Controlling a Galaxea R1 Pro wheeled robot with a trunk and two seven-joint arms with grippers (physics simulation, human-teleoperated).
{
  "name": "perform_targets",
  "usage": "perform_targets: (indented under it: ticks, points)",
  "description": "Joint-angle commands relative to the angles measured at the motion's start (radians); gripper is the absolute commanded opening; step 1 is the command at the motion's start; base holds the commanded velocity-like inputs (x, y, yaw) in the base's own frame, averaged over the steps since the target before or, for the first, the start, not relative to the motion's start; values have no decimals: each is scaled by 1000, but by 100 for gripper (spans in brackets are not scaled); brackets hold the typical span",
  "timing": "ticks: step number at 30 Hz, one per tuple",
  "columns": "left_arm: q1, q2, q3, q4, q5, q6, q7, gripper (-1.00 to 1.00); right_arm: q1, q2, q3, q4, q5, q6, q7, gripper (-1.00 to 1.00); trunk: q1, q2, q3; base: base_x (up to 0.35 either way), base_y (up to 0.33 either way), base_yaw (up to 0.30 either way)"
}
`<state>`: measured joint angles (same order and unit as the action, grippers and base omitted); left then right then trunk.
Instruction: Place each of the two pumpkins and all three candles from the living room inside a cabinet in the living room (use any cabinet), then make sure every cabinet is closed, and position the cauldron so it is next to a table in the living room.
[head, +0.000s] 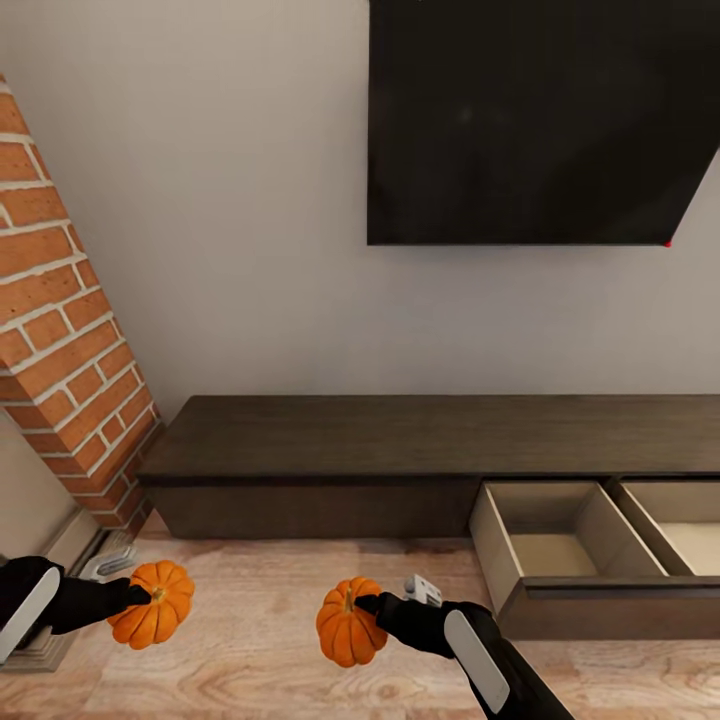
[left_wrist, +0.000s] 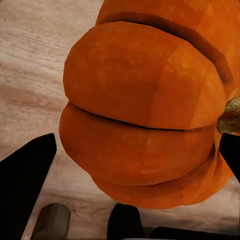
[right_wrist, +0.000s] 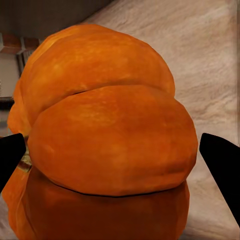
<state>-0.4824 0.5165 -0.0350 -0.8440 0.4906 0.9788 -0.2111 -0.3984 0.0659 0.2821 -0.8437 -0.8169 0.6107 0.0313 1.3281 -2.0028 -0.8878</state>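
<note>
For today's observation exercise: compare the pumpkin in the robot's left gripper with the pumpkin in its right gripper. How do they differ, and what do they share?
The left pumpkin is held near the brick fireplace, far from the open drawers; the right pumpkin is much nearer them. The left gripper reaches its pumpkin from the left, while the right gripper comes from the right. Both are orange, ribbed, similar in size and gripped around the side of the body.
</note>
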Motion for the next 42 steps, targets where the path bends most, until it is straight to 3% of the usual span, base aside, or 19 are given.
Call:
perform_targets:
  ticks: [1, 4, 8, 12, 14, 16, 19, 22, 26, 35, 42]
  points:
    - [-1, -8, -2, -2, -3, 2, 17, -100, 0, 0, 0, 2, 2, 0, 2, -100, -4, 7, 2, 0, 0, 0]
    - [-1, -24, 0, -43, 0, 4, 59, -100, 0, 0, 0, 5, 4, -6, 3, -100, -16, 28, 12, 0, 0, 0]
    - [-1, -23, 18, -76, 17, 11, 59, -100, 0, -1, -1, 4, 8, -8, 13, -100, -31, 56, 24, 0, 0, 0]
    - [4, -11, 55, -117, 95, 14, 58, -100, 18, -4, -1, -13, 9, -9, 34, -100, -46, 84, 37, 0, 0, 0]
    - [7, 2, 58, -135, 129, 15, 58, -100, 29, -18, -1, -32, 9, -9, 89, -100, -54, 98, 43, 0, 0, 0]
    - [9, 14, 58, -150, 149, 19, 58, -100, 56, -64, -1, -80, 8, -7, 186, -100, -62, 112, 49, 0, 0, 0]
    - [10, 18, 58, -156, 157, 21, 57, -100, 88, -107, -1, -148, 8, -5, 228, -100, -73, 133, 59, 0, 0, 0]
    - [10, 19, 57, -176, 174, 21, 57, -100, 99, -119, -1, -172, 8, -1, 234, -100, -85, 154, 68, 0, 0, 0]
    - [10, 17, 53, -225, 189, 21, 57, -100, 102, -122, -1, -177, 8, -4, 233, -100, -100, 182, 81, 0, 0, 0]
    - [10, 17, 52, -233, 191, 21, 56, -100, 102, -123, -1, -175, 8, -5, 233, -100, -104, 189, 84, 0, 0, 0]
    - [10, 16, 52, -233, 191, 21, 56, -100, 102, -121, -1, -166, 8, -6, 234, -100, -123, 224, 100, 0, 0, -4]
